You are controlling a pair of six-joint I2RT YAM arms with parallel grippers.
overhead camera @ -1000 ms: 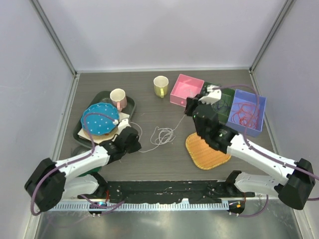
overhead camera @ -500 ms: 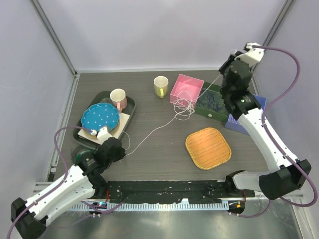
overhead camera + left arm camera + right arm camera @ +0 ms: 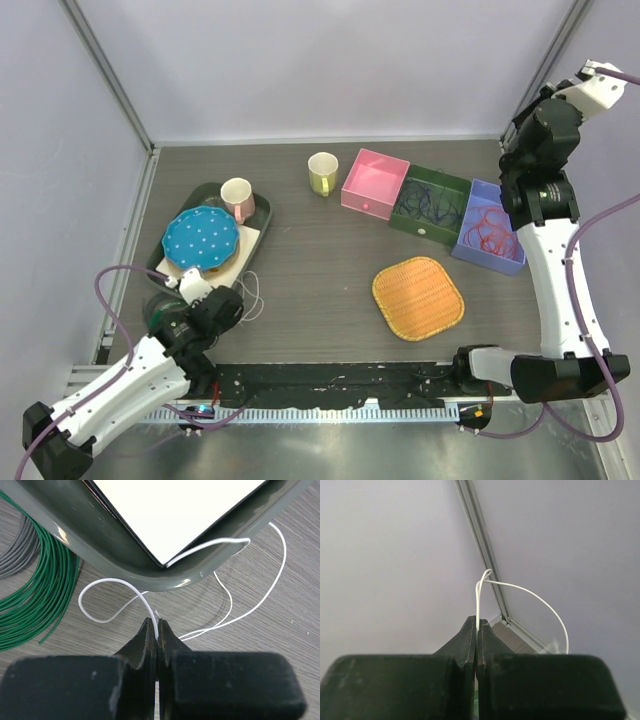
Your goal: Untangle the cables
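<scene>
My left gripper (image 3: pixel 227 301) is low at the front left, by the corner of the dark green tray (image 3: pixel 158 262). It is shut on a white cable (image 3: pixel 125 586) that loops over the table and the tray's rim; the loops also show in the top view (image 3: pixel 251 293). My right gripper (image 3: pixel 516 137) is raised high at the back right, facing the wall corner. It is shut on a white cable (image 3: pixel 520 589) that arcs up and to the right. Purple cables (image 3: pixel 428 204) lie in the green box. Orange-red cables (image 3: pixel 489 229) lie in the blue box.
A green coil (image 3: pixel 42 595) and grey wire (image 3: pixel 17 555) lie left of my left gripper. The tray holds a white board (image 3: pixel 175 510), a blue dotted plate (image 3: pixel 200 238) and a pink cup (image 3: pixel 236 195). A yellow cup (image 3: pixel 322 172), pink box (image 3: pixel 375 183) and woven mat (image 3: pixel 418 297) are on the table.
The white cable stretched between both grippers no longer spans the table; slack now lies by my left gripper. My right arm rose further up and right, past the boxes.
</scene>
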